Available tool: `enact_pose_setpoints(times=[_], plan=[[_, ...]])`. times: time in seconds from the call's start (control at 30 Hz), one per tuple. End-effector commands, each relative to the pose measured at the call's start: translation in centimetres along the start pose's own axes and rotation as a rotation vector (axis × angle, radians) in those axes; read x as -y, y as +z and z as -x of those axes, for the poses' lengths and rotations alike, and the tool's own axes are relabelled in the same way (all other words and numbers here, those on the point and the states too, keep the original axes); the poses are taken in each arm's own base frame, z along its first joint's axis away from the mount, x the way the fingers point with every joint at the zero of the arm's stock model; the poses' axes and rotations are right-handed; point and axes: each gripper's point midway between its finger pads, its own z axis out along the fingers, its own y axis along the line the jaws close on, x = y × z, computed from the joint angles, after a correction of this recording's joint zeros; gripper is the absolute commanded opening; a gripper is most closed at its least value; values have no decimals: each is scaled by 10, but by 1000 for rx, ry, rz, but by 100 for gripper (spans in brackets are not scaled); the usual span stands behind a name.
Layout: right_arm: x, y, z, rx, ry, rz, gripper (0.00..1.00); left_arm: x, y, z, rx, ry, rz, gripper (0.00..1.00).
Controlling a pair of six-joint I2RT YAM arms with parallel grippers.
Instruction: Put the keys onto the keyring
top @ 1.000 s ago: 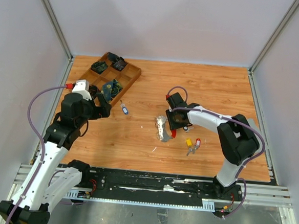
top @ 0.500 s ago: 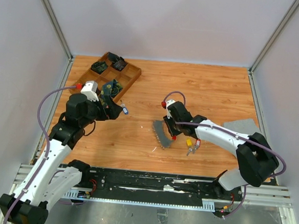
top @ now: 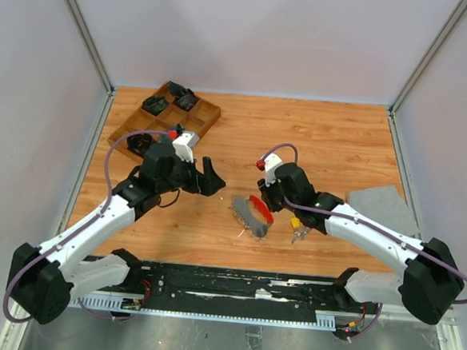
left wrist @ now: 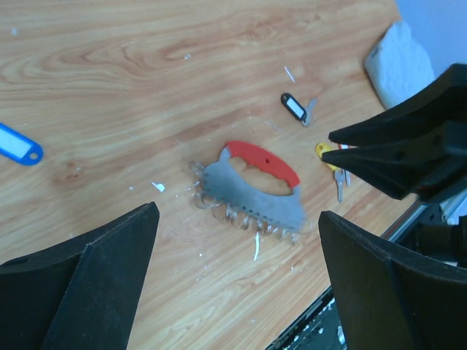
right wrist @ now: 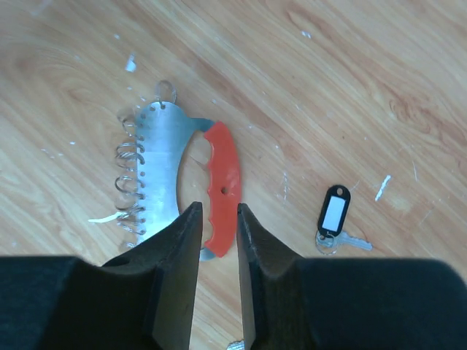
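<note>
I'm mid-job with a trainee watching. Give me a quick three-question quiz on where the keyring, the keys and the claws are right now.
1. True or false: the keyring lies flat on the table, held by neither claw.
2. Where is the key with the black tag? A: on the table, apart from the keyring. B: in the wooden tray. C: threaded on the keyring.
3. Fill in: the left claw has its jaws wide ___.

Key: 1 false; 2 A; 3 open.
</note>
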Motion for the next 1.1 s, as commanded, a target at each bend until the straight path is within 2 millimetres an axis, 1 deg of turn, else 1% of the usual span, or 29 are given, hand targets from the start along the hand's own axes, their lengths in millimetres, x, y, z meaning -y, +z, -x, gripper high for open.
enact_pose_setpoints(times=[0.0, 0.1, 0.17, 0.23, 0.27, 0.37, 0.43, 0.57, 0.67, 0.8, 0.9, 1.07], plan=[[-14, -14, 15, 82, -48, 62, 27, 17, 21, 17, 27, 69, -54, 96], [-6, -10, 8, 44, -48, 14, 27, 16, 30, 18, 5, 65, -49, 93], [0, -7, -2, -15, -35, -30, 29, 14, 32, 17, -5, 62, -38, 92], [6, -2, -14, -89, -12, -68, 37, 9, 27, 17, -3, 58, -5, 91], [5, 0, -20, -126, -11, -70, 39, 5, 25, 16, -3, 60, 16, 91], [4, 4, -37, -257, 29, -90, 42, -7, 13, 17, 8, 51, 98, 91], [2, 5, -52, -340, 67, -103, 44, -15, 6, 13, -6, 46, 146, 91], [-6, 3, -75, -423, 192, -121, 45, -14, -1, 5, -24, 29, 144, 91], [-7, 4, -82, -442, 274, -154, 45, -14, -3, -1, -32, 11, 137, 91], [-11, 10, -85, -458, 310, -160, 44, -14, -2, -5, -33, -11, 134, 91], [-11, 18, -85, -465, 290, -158, 43, -14, -1, -6, -38, -17, 132, 91], [-3, 27, -88, -493, 186, -171, 45, -16, -3, -8, -48, -10, 142, 90]])
